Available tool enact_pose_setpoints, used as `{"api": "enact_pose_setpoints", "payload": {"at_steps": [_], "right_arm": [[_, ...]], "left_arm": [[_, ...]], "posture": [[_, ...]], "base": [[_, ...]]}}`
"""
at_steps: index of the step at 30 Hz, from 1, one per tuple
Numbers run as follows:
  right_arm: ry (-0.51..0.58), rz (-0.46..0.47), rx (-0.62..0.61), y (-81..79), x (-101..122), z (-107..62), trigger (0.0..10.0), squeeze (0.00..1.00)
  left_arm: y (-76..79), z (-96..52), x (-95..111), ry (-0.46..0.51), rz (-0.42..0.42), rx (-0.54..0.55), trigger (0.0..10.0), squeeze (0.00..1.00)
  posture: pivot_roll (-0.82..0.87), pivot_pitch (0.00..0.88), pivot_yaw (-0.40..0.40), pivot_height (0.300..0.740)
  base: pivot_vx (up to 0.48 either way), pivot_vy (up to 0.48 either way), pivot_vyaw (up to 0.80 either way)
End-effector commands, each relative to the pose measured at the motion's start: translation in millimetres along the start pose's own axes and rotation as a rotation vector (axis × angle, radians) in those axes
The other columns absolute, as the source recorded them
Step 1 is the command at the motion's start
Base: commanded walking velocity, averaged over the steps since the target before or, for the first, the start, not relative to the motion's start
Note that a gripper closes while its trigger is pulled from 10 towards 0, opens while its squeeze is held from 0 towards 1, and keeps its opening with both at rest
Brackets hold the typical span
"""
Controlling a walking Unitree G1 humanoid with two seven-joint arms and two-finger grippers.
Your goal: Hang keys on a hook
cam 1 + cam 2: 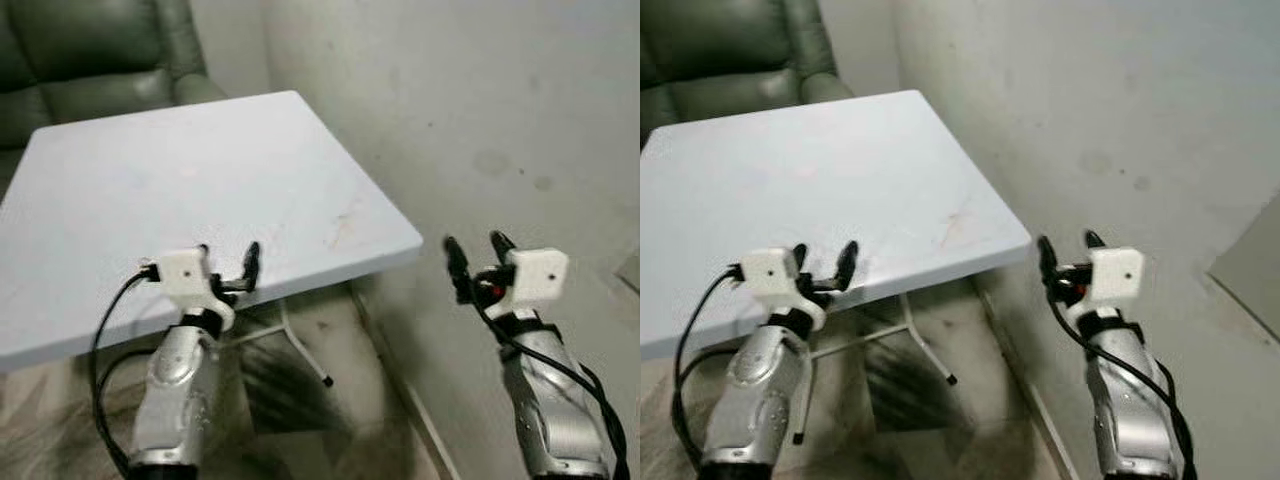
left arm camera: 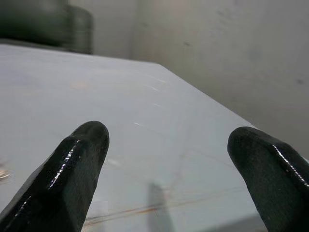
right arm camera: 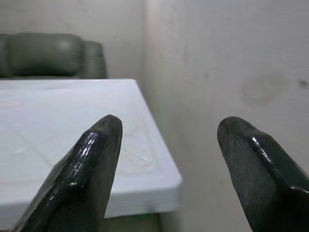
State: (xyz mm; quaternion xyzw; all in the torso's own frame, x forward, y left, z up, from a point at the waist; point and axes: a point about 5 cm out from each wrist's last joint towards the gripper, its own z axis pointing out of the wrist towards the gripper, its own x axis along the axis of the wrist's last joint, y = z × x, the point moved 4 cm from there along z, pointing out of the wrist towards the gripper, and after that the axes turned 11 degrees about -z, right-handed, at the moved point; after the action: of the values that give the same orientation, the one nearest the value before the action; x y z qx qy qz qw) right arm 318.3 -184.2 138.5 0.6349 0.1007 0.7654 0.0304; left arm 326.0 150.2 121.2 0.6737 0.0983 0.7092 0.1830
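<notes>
Keys, where are they? I cannot tell from these views; the one candidate is a small glint [image 2: 2, 173] on the tabletop at the very edge of the left wrist view, too tiny and blurred to name.

Left gripper [image 1: 228, 252] is up over the near edge of the white tabletop [image 1: 200, 160], its two black fingers [image 2: 72, 179] spread wide apart, nothing between them. Through that gap the pale surface runs away to its far corner, marked by a few faint scratches and a thin reddish streak.

Over on the right, the right gripper [image 1: 475, 245] hangs off the tabletop's right side, in front of the grey wall [image 1: 480, 110] and well apart from the left one. Its fingers [image 3: 82, 179] are just as wide open, and it holds nothing either. Its wrist camera looks past the tabletop's near right corner, with the wall beside it.

Both silver forearms rise from the near edge of the scene, with black cables [image 1: 100, 330] looping down from the white wrist housings.

Far left, a dark green armchair [image 1: 90, 50] sits behind the tabletop. Underneath, a white table leg [image 1: 300, 350] angles down to the mottled floor [image 1: 340, 410]. At the far right a flat grey panel [image 1: 1252, 270] stands by the wall.
</notes>
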Motion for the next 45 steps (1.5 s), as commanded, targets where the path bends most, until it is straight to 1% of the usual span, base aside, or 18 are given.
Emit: {"api": "enact_pose_setpoints", "payload": {"at_steps": [1,15,19,21,30,45], "right_arm": [[-0.015,0.005,-0.008,4.7,-3.1,-1.7,10.0,0.0],[-0.01,0.008,-0.005,4.4,-2.2,0.1,10.0,0.0],[0.009,0.003,0.004,3.1,1.6,1.7,10.0,0.0],[0.009,0.051,-0.005,2.8,1.5,1.7,10.0,0.0],[0.009,0.049,-0.01,3.4,1.9,1.6,10.0,0.0],[0.008,0.055,-0.012,4.3,2.0,-0.3,10.0,0.0]], "left_arm": [[5.5,0.8,-1.1,-0.006,-0.008,-0.013,10.0,0.0],[6.5,2.7,0.4,0.001,-0.008,-0.016,10.0,0.0],[6.6,3.7,1.2,0.003,-0.009,-0.017,10.0,0.0],[6.4,4.2,1.7,0.002,-0.014,-0.017,10.0,0.0],[5.0,4.7,1.5,-0.002,-0.026,-0.007,10.0,0.0],[5.3,6.4,2.2,0.002,-0.051,-0.004,10.0,0.0]], "posture": [[-0.03,0.0,-0.041,0.74],[-0.03,0.0,-0.038,0.74],[-0.03,0.0,-0.035,0.74],[-0.03,0.0,-0.034,0.74],[-0.03,0.0,-0.033,0.74],[-0.04,0.0,-0.033,0.74]], "base": [[0.0,0.0,0.8],[0.0,0.0,0.8],[0.0,0.0,0.74],[0.0,0.0,0.0],[0.0,0.0,0.0],[0.0,0.357,0.0]]}}
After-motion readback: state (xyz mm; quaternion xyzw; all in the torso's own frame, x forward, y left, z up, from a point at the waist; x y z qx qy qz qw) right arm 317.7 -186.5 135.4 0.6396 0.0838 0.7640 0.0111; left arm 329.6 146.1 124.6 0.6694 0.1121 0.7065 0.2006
